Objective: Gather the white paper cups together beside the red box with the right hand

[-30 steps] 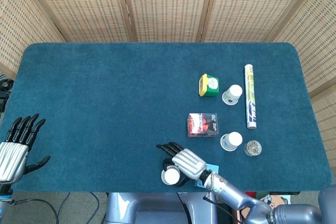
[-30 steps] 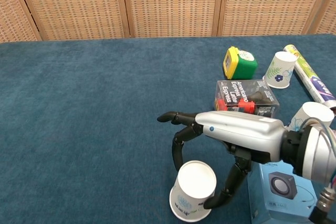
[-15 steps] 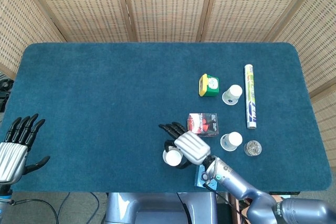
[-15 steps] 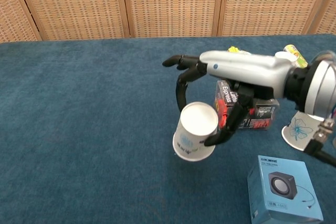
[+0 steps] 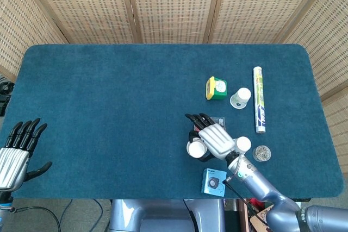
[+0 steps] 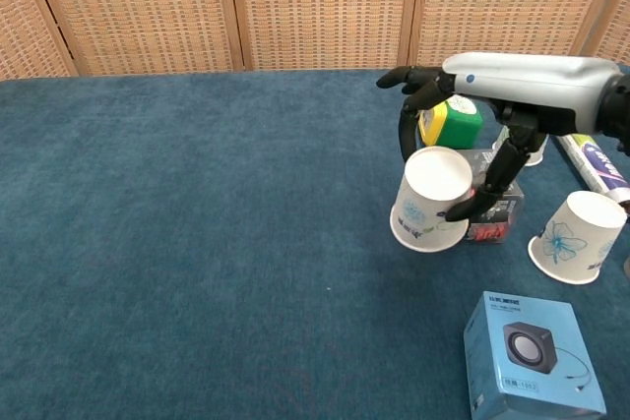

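Observation:
My right hand (image 5: 213,140) (image 6: 471,95) grips a white paper cup (image 5: 194,149) (image 6: 430,200), holding it lifted just left of the red box (image 6: 497,206), which the hand mostly hides in the head view. A second white cup (image 5: 242,144) (image 6: 577,237) stands right of the box. A third cup (image 5: 240,98) sits further back, beside the green and yellow tape measure (image 5: 216,88) (image 6: 451,123). My left hand (image 5: 16,150) hangs open off the table's front left corner, holding nothing.
A light blue speaker box (image 5: 214,182) (image 6: 526,352) lies near the front edge. A long tube (image 5: 259,106) (image 6: 592,155) lies at the right, with a small round tin (image 5: 262,153) below it. Wicker screens stand behind the blue table (image 5: 109,107).
My right hand has carried the cup up from the front edge and rightward, bringing it next to the red box. The left hand has stayed still.

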Motion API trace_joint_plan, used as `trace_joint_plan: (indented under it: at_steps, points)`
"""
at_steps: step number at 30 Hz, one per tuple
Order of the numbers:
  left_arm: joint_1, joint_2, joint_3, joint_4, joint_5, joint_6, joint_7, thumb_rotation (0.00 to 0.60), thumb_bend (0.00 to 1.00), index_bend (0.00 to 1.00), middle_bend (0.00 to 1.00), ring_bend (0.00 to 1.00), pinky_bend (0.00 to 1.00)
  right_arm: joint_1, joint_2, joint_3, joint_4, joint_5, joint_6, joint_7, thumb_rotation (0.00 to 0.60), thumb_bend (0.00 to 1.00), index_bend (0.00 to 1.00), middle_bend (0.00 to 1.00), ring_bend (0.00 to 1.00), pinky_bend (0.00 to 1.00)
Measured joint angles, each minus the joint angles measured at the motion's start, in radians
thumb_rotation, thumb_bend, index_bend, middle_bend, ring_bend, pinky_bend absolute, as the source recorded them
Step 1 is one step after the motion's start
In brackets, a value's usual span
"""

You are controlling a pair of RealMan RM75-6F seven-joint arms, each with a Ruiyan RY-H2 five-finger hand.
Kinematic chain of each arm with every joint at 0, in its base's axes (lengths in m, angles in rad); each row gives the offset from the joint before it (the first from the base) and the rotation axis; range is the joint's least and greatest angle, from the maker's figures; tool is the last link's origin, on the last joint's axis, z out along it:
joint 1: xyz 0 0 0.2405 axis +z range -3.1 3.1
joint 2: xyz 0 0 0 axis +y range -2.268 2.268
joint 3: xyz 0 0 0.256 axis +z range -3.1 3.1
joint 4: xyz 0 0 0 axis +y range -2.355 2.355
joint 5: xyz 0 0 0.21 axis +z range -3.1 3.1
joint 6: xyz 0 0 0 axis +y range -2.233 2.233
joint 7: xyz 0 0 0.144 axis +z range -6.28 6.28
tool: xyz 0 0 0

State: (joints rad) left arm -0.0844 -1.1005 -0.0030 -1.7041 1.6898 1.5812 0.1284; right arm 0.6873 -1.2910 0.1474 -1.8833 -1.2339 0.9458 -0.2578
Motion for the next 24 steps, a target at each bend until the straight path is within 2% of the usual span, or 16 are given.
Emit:
trace_joint_plan:
  at_steps: [10,24]
  points:
    - [-0.001,-0.001,0.001,-0.001,0.001,-0.003,0.004,0.600,0.18,0.00,0.00,0.00,0.00,-0.006,0.020,-0.030,0.001,0.057,-0.018,-0.026,0.600,0.12,0.51,0.00,0.00,0.00]
    - [-0.002,-0.003,0.001,-0.001,0.002,-0.004,0.009,0.600,0.18,0.00,0.00,0.00,0.00,-0.012,0.007,-0.040,0.100,0.116,-0.035,0.010,0.600,0.12,0.52,0.00,0.00,0.00]
